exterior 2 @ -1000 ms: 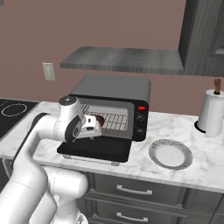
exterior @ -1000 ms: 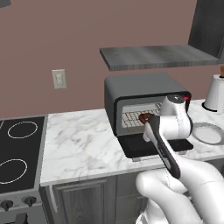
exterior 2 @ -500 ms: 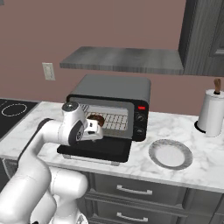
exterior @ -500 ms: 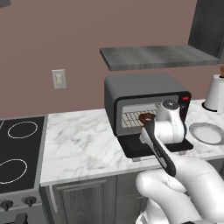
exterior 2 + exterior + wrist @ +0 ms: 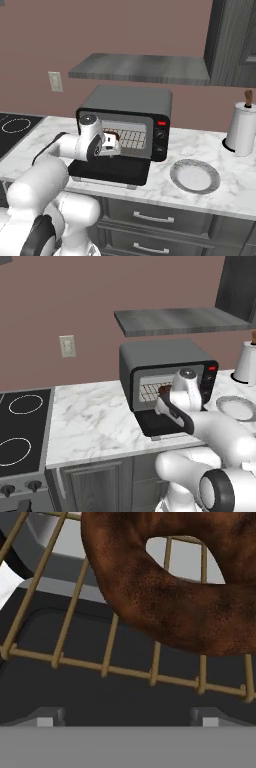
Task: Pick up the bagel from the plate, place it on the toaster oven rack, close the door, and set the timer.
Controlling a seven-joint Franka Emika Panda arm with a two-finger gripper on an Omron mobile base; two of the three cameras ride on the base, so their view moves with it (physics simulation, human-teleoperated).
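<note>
Bagel (image 5: 165, 587) sits on rack (image 5: 107, 662), upper part of hand view; fingers (image 5: 125, 717) spread wide, holding nothing. Plate (image 5: 195, 176) bare, lower right. Door (image 5: 110, 170) down; shutting it & timer left, I'd say.

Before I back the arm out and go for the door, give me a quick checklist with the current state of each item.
1. Bagel lies on the rack: ok.
2. Gripper open, nothing held: ok.
3. Door is dropped flat, ready to lift: ok.
4. Plate bare, well aside of the door: ok.
5. Bagel far enough in for the door to shut: cannot tell.
6. Timer knobs on the toaster oven unobstructed: ok.
</note>
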